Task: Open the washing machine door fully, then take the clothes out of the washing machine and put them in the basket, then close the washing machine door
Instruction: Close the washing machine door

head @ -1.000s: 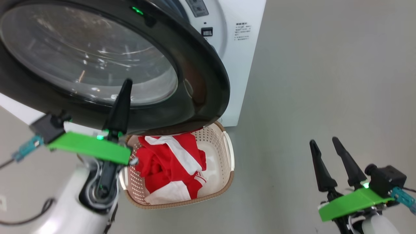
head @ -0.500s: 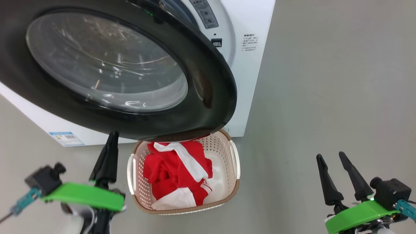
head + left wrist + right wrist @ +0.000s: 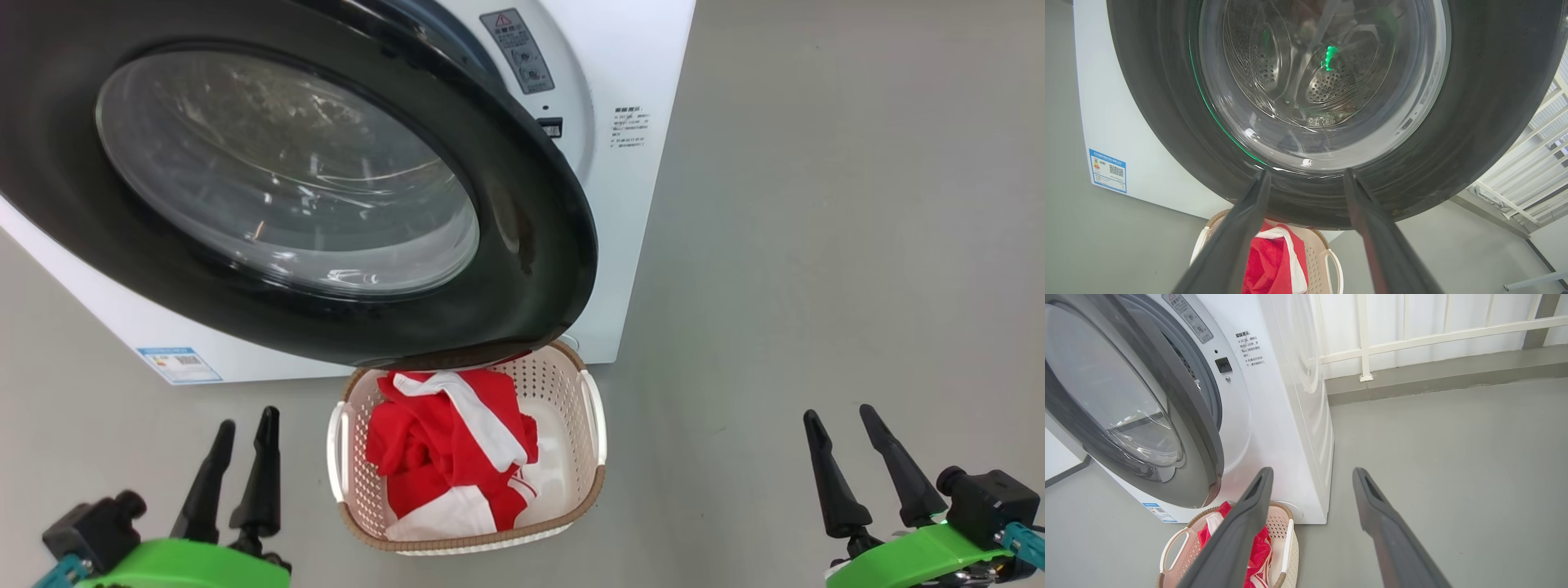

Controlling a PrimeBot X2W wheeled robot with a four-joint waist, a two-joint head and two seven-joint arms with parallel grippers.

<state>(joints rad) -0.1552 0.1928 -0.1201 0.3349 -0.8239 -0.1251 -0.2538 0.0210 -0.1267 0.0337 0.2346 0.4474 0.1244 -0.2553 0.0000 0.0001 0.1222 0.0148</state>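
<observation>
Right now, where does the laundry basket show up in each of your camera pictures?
Head view: basket bottom centre, under the washing machine door.
Left wrist view: bottom centre, framed by the left gripper.
Right wrist view: bottom left, partly behind the right gripper.
Shared landmark: the blue label on the washing machine, left of the basket everywhere.

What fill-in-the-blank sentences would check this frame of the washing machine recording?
1. The red-and-white clothes lie in the ____.
2. The left gripper and the right gripper both hold ____.
3. The washing machine door, with its glossy ____ rim, stands open.
Missing words: basket; nothing; black.
</observation>
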